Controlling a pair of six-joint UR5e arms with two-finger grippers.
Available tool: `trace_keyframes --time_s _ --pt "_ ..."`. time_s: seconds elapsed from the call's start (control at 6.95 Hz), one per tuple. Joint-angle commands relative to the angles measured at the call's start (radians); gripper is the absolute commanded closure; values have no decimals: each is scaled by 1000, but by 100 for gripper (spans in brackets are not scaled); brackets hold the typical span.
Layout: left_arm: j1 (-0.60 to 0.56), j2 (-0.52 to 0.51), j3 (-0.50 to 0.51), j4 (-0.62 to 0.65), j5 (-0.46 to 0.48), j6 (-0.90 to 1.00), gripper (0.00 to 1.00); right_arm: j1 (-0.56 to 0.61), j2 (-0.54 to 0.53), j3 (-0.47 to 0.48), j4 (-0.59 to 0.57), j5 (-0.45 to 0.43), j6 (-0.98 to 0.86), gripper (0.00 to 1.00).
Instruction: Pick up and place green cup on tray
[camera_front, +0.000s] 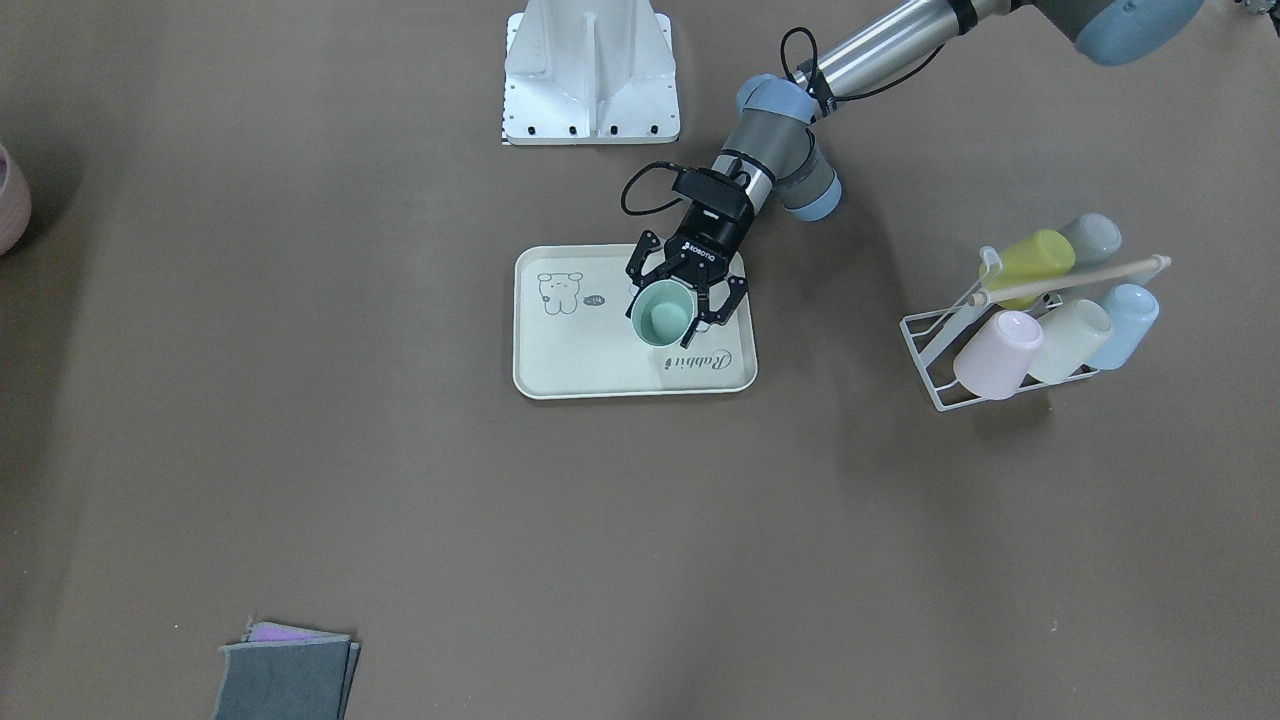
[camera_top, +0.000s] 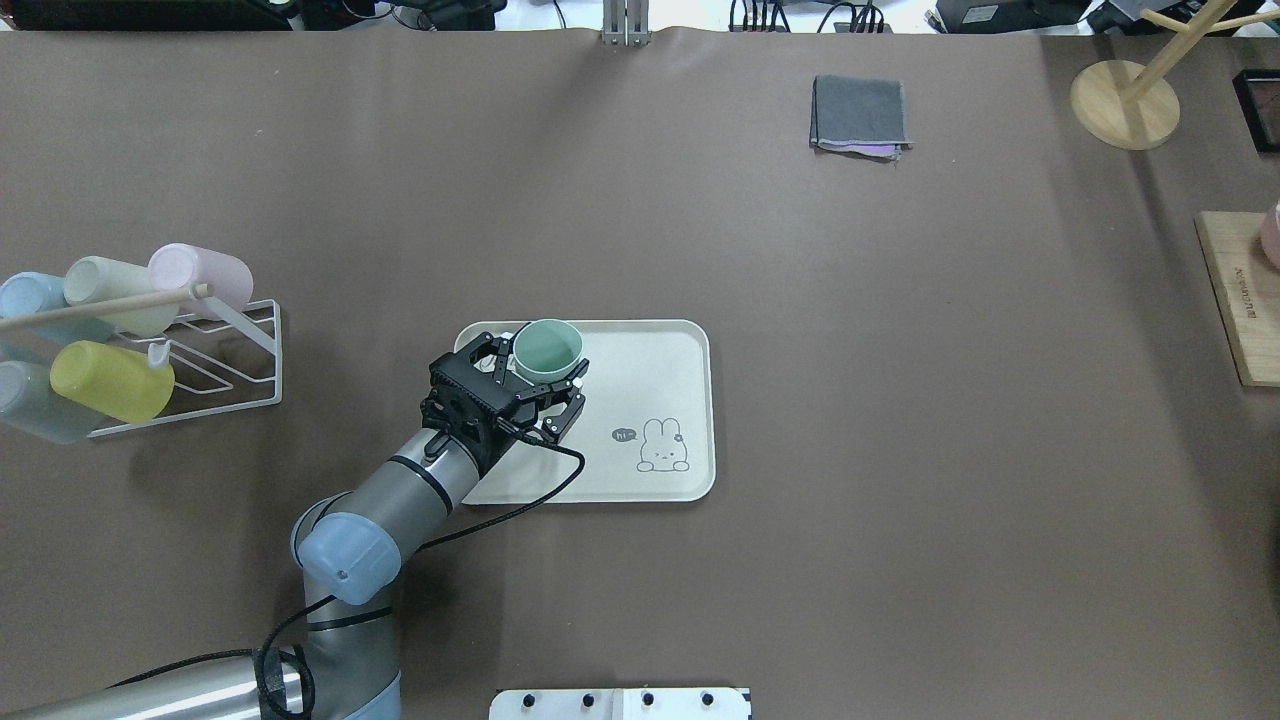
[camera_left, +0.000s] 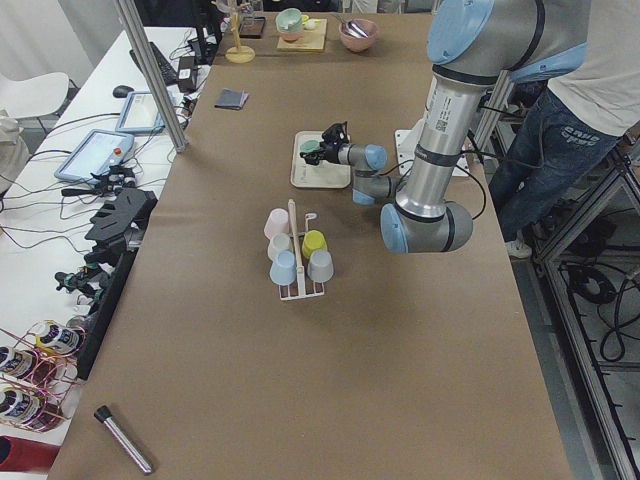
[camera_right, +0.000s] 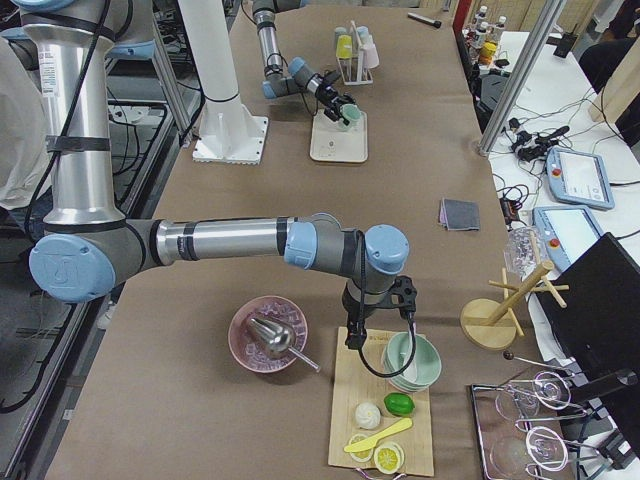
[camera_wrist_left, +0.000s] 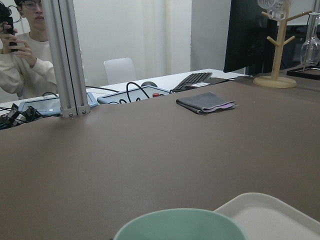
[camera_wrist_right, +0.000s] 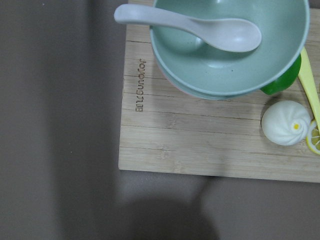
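Left gripper (camera_top: 541, 366) pinches the upright green cup (camera_top: 547, 346) by the far edge of the tray (camera_top: 650, 370), near its left corner. Letting go too high could tip it over the rim.

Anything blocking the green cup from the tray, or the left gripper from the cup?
Nothing visible. The left gripper has its fingers either side of the green cup, which is upright over a bare corner area of the tray. Whether the cup rests on the tray cannot be told.
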Motion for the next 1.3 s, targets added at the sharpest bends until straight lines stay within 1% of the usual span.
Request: trace_keyframes --time_s 0.0,0.43,0.86,1.15 --pt "0 0 3 0 0 0 20 0 -1 0 2 0 0 0" --pt "3 0 3 2 0 1 17 0 2 0 2 -2 2 0" --pt "8 -3 3 3 0 1 16 0 7 0 0 -2 5 0" --pt "8 -3 4 3 0 1 11 0 9 -2 2 -2 6 0"
